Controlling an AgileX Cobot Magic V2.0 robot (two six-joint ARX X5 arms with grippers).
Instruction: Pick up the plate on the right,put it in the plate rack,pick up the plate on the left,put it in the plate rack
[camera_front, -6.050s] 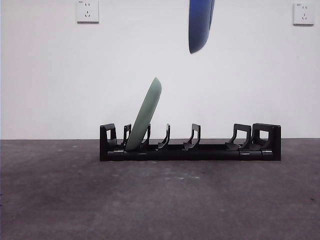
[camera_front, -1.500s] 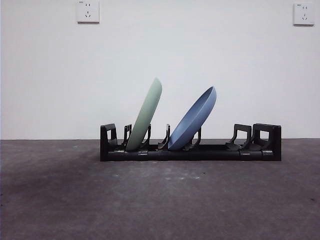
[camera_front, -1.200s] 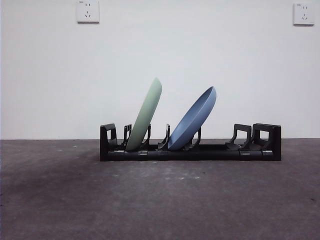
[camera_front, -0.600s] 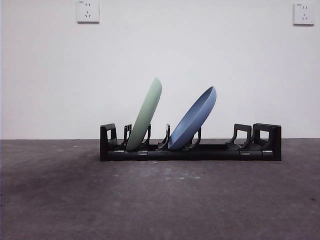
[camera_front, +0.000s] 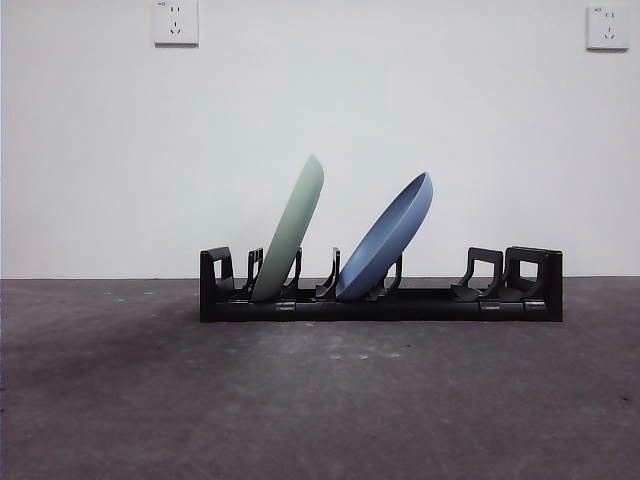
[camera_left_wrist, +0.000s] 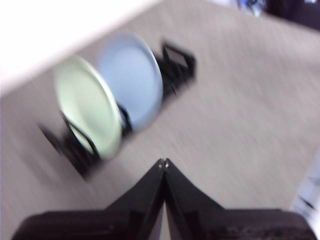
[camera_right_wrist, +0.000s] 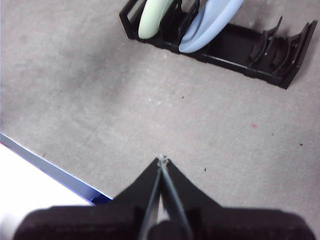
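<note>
The black plate rack (camera_front: 440, 303) stands across the middle of the table. A green plate (camera_front: 292, 230) leans in its left slots and a blue plate (camera_front: 388, 238) leans in the slots beside it, both tilted right. Neither gripper shows in the front view. The left wrist view is blurred: my left gripper (camera_left_wrist: 163, 162) is shut with nothing in it, well back from the green plate (camera_left_wrist: 87, 112), the blue plate (camera_left_wrist: 132, 77) and the rack (camera_left_wrist: 177, 65). My right gripper (camera_right_wrist: 162, 160) is shut and empty too, above bare table, far from the rack (camera_right_wrist: 235, 47) and both plates (camera_right_wrist: 152, 17).
Two wall sockets (camera_front: 175, 22) sit high on the white wall behind. The rack's right-hand slots (camera_front: 500, 275) hold nothing. A blue-edged white surface (camera_right_wrist: 35, 175) borders the table beside my right gripper. A white object (camera_left_wrist: 307, 200) sits at the edge of the left wrist view.
About five seconds ago the blue plate hung high above the rack; it now rests in the rack beside the green one. Over the last second nothing in the front view has moved.
</note>
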